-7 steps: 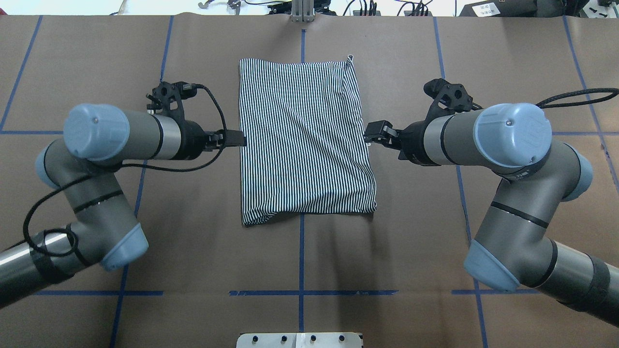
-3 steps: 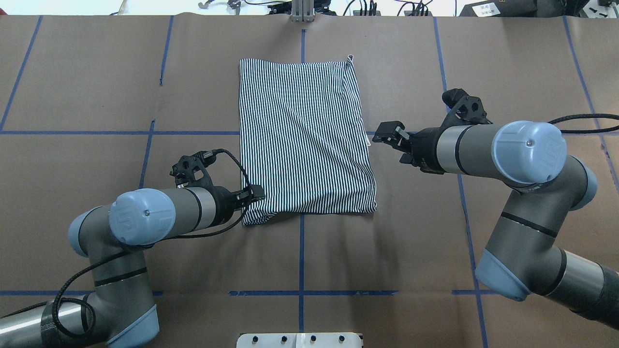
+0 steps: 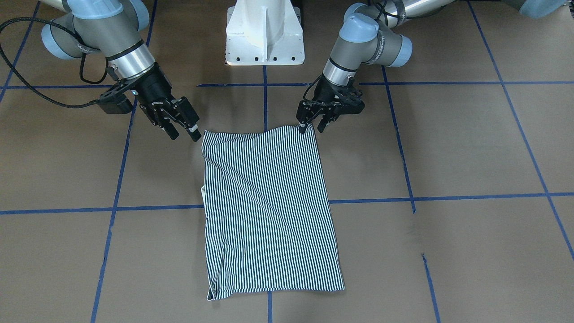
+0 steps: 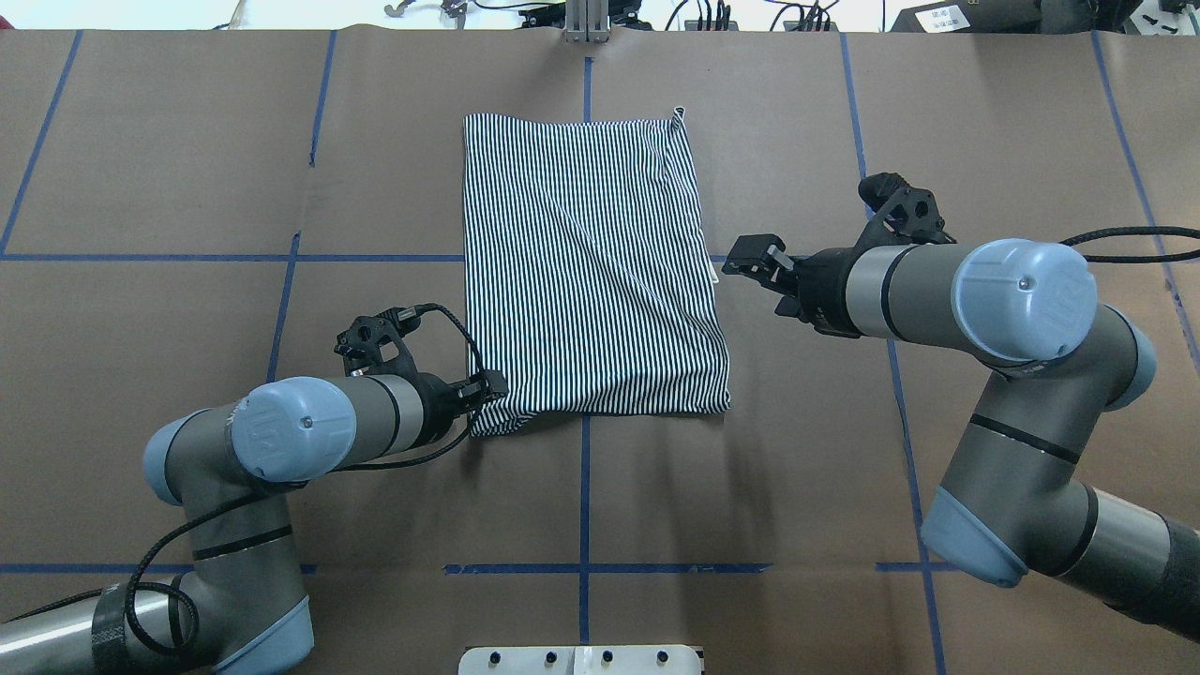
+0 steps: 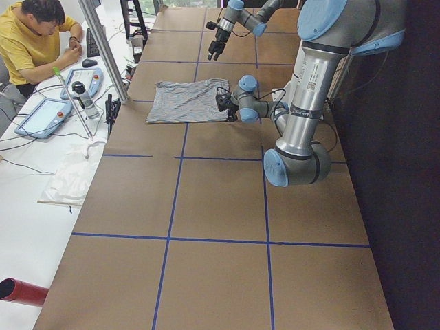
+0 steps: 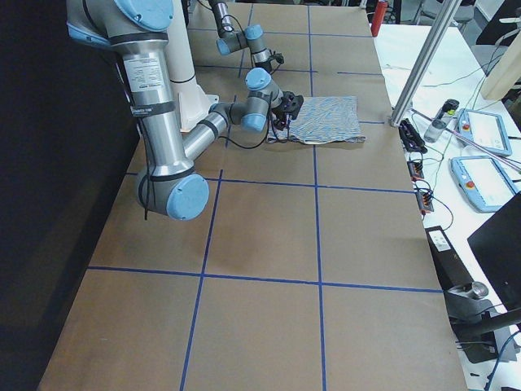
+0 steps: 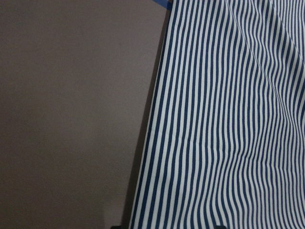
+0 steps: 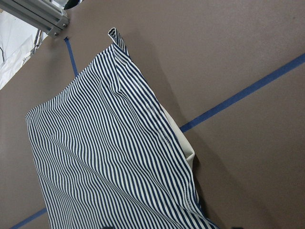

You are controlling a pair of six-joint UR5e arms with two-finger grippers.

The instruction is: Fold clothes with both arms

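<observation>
Your desk [image 4: 844,469], brown with blue tape lines, carries the shirt [image 4: 591,272] at its middle, lying flat as a long striped rectangle with its short ends toward and away from the robot. The left arm [image 4: 291,436] reaches in low to the shirt's near left corner, while the right arm [image 4: 1022,291] is held off the right edge about halfway along it. No sleeves show and the sides look tucked under, so I judge the side folds done. What is left is most likely the fold across the length, near end over to far end, and perhaps one more after that. The left pincer [image 3: 311,129] stands partly open at that near corner, one finger touching the hem, with nothing gripped as far as I can see. The right pincer [image 3: 184,133] is spread wide and empty, clear of the cloth, and it seems to hang above the desk. You would need it at the near right corner to match the left before any lift. A cream sliver [image 8: 183,145], probably the collar, peeks from the right edge.
</observation>
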